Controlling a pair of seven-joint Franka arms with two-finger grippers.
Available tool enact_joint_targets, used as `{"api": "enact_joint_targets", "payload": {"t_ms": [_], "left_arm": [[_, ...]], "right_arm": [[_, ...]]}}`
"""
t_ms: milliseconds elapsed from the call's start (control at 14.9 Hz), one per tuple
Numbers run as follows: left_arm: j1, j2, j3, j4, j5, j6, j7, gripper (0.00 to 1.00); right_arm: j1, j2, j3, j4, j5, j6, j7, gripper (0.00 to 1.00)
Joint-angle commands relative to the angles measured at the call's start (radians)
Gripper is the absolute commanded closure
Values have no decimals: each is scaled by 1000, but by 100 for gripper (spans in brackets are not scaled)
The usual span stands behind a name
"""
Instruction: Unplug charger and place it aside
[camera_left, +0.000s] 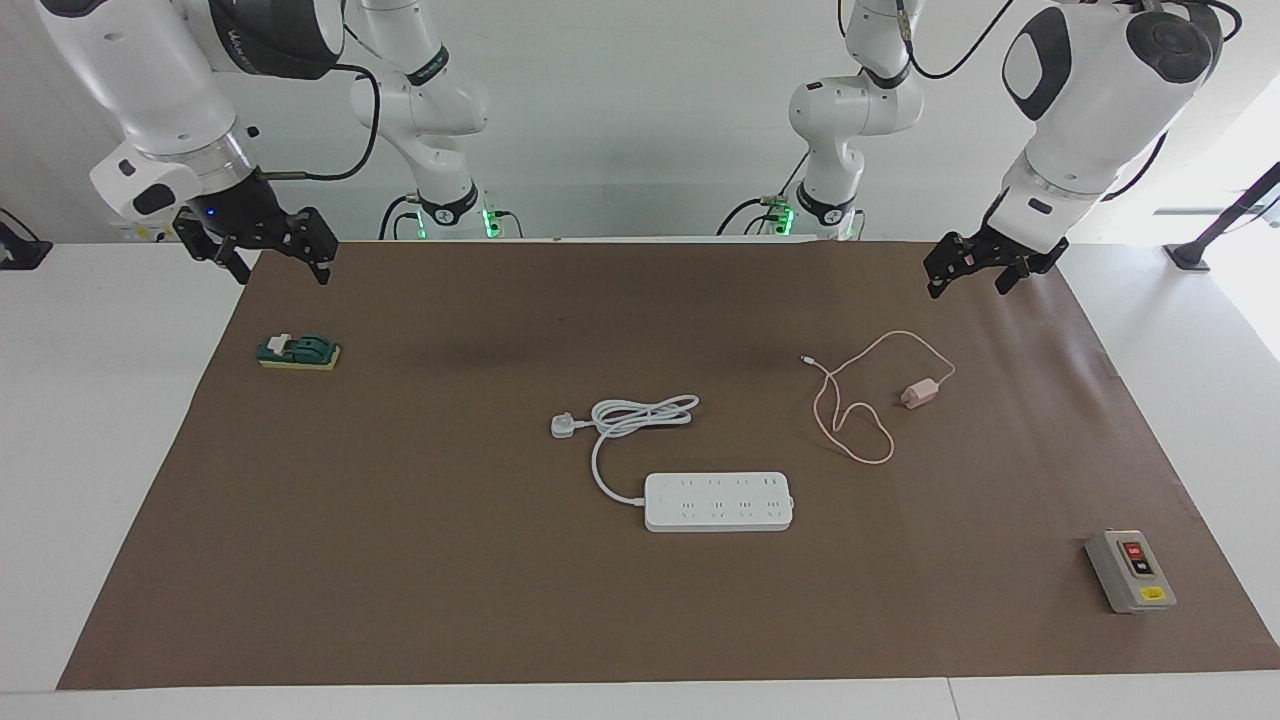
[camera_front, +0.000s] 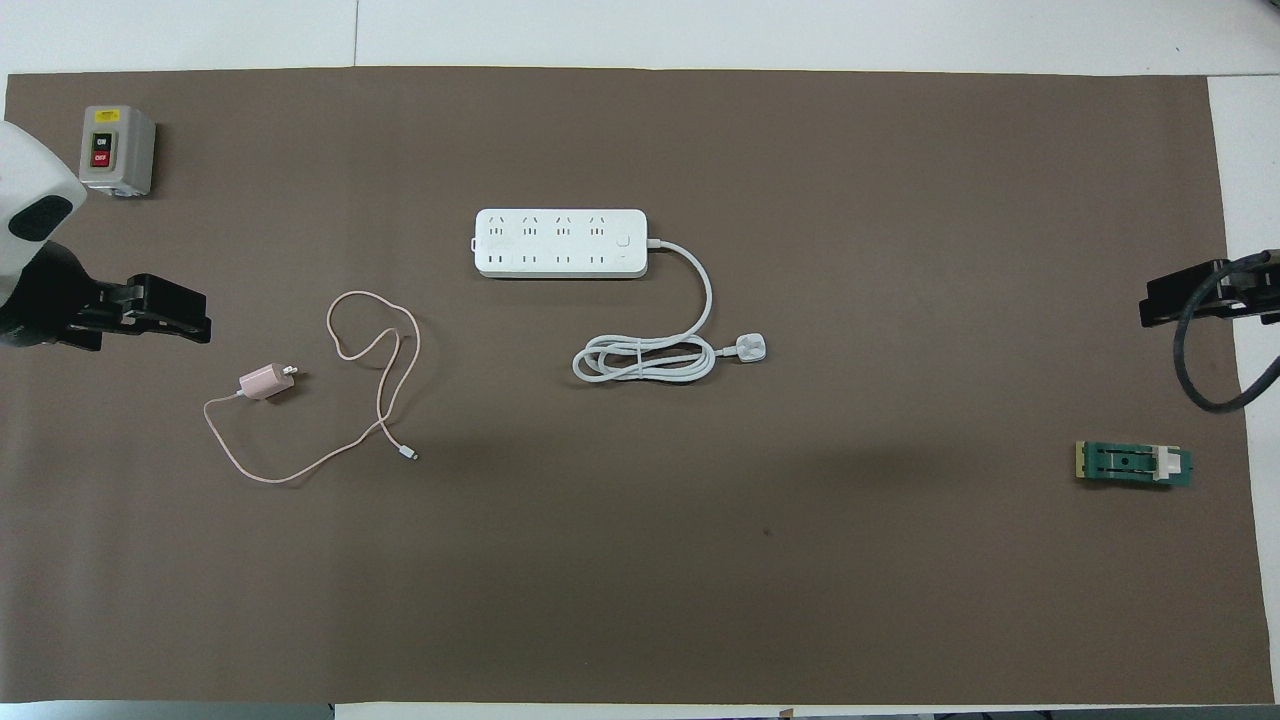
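Note:
The pale pink charger (camera_left: 918, 392) lies on the brown mat (camera_left: 420, 560), unplugged, with its prongs bare in the overhead view (camera_front: 263, 381). Its thin pink cable (camera_left: 850, 420) loops beside it. It is apart from the white power strip (camera_left: 718, 501), nearer to the robots and toward the left arm's end. My left gripper (camera_left: 968, 287) hangs open and empty over the mat, above and apart from the charger; it also shows in the overhead view (camera_front: 165, 310). My right gripper (camera_left: 280, 272) hangs open and empty over the mat's edge at the right arm's end.
The power strip's thick white cord (camera_left: 640, 415) and plug (camera_left: 563, 426) lie coiled beside it. A grey switch box (camera_left: 1130, 571) stands at the left arm's end, farther from the robots. A green knife switch (camera_left: 298, 351) lies under the right gripper's area.

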Motion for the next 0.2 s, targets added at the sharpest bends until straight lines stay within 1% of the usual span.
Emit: {"api": "enact_joint_targets", "payload": {"t_ms": [0,134], "left_arm": [[-8,8,4,21,2,-16,1,0],[-8,8,3,21,2,-16,1,0]], "right_arm": [[-16,-5,9,-3,18,-17,-24,0],[-16,-5,10,-3,18,-17,-24,0]]}}
